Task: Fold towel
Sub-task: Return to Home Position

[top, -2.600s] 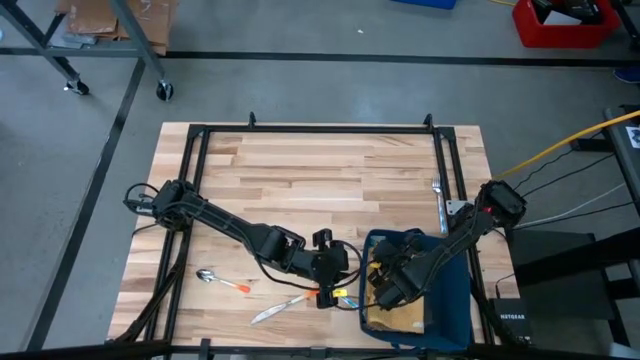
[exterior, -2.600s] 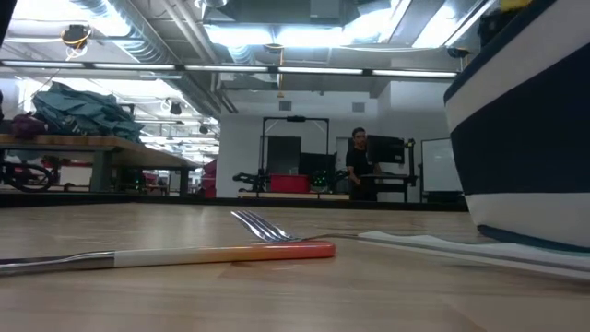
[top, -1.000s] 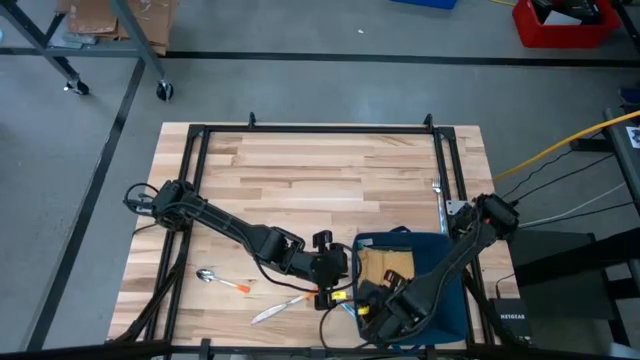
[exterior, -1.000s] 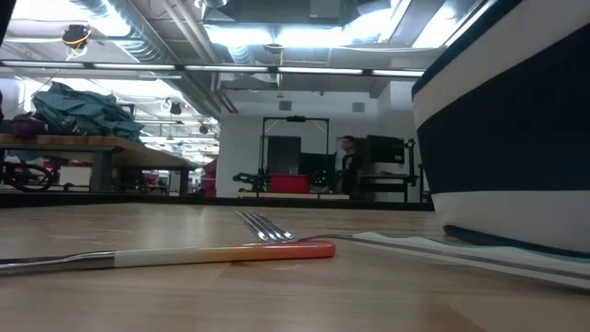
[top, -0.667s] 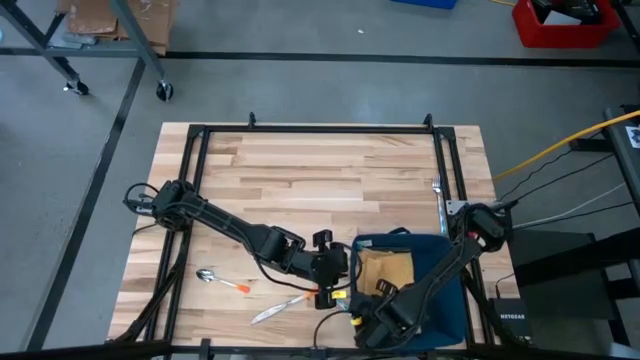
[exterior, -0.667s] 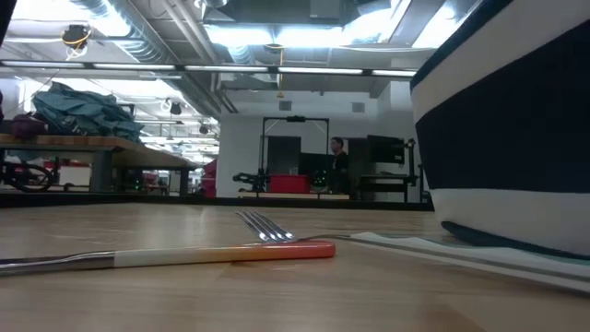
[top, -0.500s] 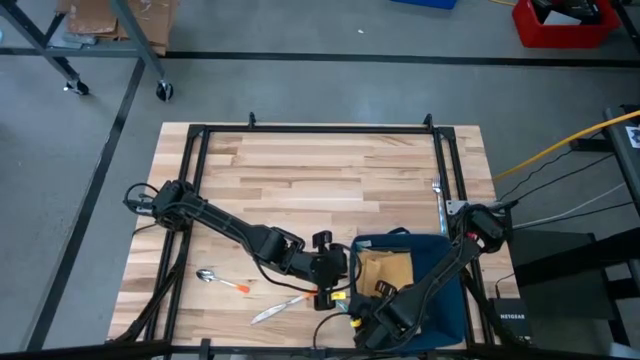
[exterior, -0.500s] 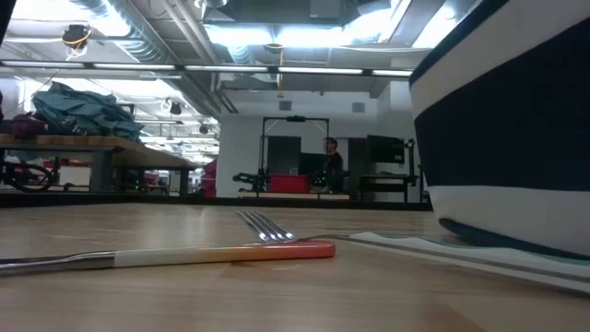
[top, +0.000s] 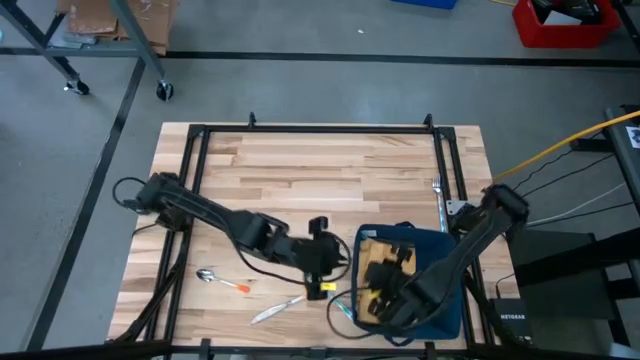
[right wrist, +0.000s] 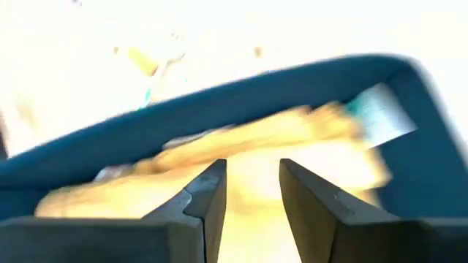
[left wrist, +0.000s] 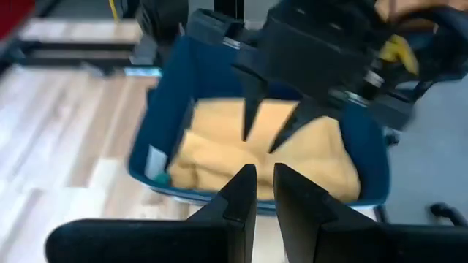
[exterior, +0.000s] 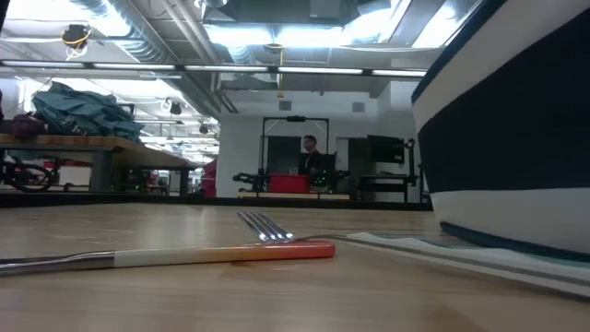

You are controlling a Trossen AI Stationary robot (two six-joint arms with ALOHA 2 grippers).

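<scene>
The laundry bin (top: 450, 310) stands on the table (top: 320, 170), and the folded orange towel (top: 375, 262) lies inside it, against the bin's floor and filling much of it. In the left wrist view the towel (left wrist: 219, 157) shows as a thick yellow-orange fold between the bin's blue walls (left wrist: 164, 124).

The right gripper (top: 380, 290) hangs over the bin, above the towel and clear of it. Its fingers are spread in a V with nothing between them, as the left wrist view shows (left wrist: 259, 142). Its own camera looks down past the parted fingers (right wrist: 252, 168) onto the towel (right wrist: 256, 146) and the bin's rim (right wrist: 219, 109).

The left gripper (top: 322, 272) sits just outside the bin, beside the wall that faces the left arm's base, and points at the bin. Its fingers (left wrist: 241, 193) stand a narrow gap apart and hold nothing.

Beyond the left gripper from the bin lie a spoon (top: 205, 275) and a knife (top: 272, 314). In the low view the bin's wall (exterior: 516, 157) rises just beside a fork (exterior: 221, 251), and a person (exterior: 312, 152) stands far behind in the room
</scene>
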